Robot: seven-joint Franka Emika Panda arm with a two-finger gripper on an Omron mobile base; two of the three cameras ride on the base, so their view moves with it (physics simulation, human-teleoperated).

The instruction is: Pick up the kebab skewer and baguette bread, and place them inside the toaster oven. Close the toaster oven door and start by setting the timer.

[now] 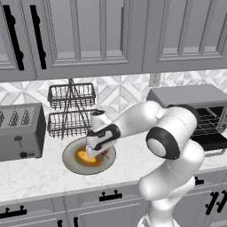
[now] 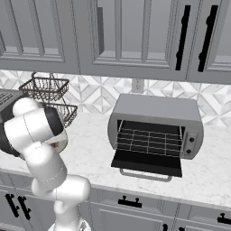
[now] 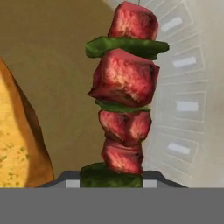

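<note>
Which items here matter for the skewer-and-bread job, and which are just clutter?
Job:
- kebab skewer, on the plate, gripper down at it
- bread, same plate
- toaster oven, door open

Clutter:
- toaster
- wire basket stand

Red-and-green kebab skewer (image 3: 124,100), orange-yellow baguette bread (image 3: 17,144), brown plate (image 3: 52,57), grey toaster oven (image 2: 155,128).

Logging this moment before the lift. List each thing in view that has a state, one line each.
toaster oven door: folded down, open.
toaster oven: wire rack bare.
kebab skewer: lying on the plate, fingers either side of its near end.
baguette bread: on the plate, beside the skewer.
plate: on the counter, holding both foods.
gripper: down at the plate; grip unclear.
</note>
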